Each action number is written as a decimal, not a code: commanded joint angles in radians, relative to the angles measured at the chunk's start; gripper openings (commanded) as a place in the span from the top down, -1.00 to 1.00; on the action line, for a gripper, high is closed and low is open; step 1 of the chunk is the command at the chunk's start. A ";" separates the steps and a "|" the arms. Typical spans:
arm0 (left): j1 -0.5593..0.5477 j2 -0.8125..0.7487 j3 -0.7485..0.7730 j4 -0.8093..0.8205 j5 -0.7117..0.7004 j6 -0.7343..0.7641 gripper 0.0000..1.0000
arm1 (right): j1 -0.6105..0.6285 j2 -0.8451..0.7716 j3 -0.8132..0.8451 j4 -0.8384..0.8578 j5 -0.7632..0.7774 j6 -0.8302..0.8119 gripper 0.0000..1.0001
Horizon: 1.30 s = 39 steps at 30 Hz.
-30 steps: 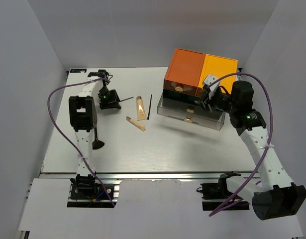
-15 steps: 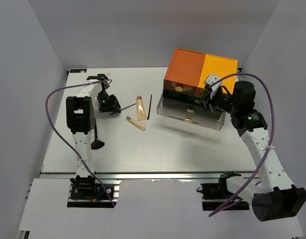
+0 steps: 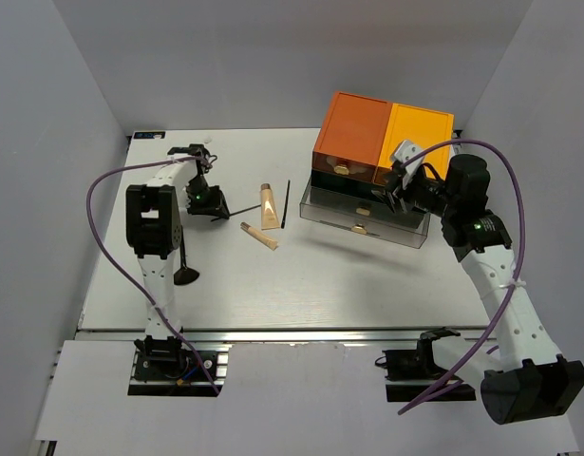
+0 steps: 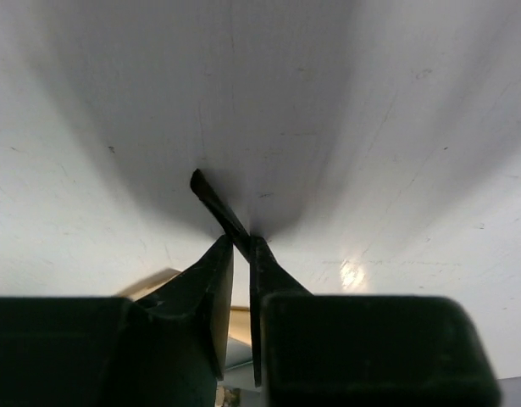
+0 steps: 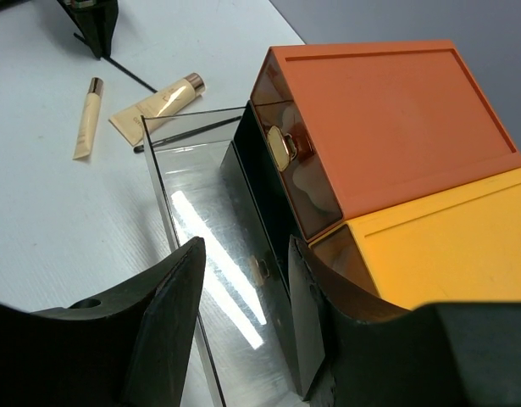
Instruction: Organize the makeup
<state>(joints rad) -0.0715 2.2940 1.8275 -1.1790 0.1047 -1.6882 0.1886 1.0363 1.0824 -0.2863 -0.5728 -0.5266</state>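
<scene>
My left gripper [image 3: 209,201] stands low on the table at the back left, shut on a thin black pencil [image 3: 240,209]. In the left wrist view the pencil [image 4: 214,201] pokes out from between the fingertips of the left gripper [image 4: 241,246]. A beige tube [image 3: 269,206], a second black pencil [image 3: 286,203] and a tan stick [image 3: 259,236] lie mid-table. A black brush [image 3: 184,266] lies by the left arm. My right gripper [image 5: 243,254] hangs open and empty over the clear drawer [image 5: 218,246].
The orange-and-dark drawer box [image 3: 382,142] stands at the back right with its clear bottom drawer [image 3: 367,220] pulled out toward the table's middle. A gold knob [image 5: 283,151] shows on an upper drawer. The purple cables loop beside both arms.
The left gripper's jaws have closed onto the thin black pencil and it has shifted slightly toward the front. The right arm has hardly moved.
</scene>
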 commanded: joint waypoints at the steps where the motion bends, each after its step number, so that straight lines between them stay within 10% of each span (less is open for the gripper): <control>1: -0.011 0.059 -0.077 -0.064 -0.175 0.012 0.57 | -0.009 -0.028 0.004 0.042 -0.021 0.011 0.00; 10: -0.028 0.021 -0.183 0.093 -0.142 -0.014 1.00 | -0.015 -0.048 -0.006 0.039 -0.024 -0.003 0.01; 39: 0.062 -0.221 -0.177 0.416 0.033 0.039 1.00 | -0.023 -0.041 -0.009 0.044 -0.035 -0.004 0.01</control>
<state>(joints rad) -0.0090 2.1979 1.6707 -0.8036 0.1081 -1.6752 0.1703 0.9951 1.0676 -0.2840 -0.5907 -0.5312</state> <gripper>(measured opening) 0.156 0.493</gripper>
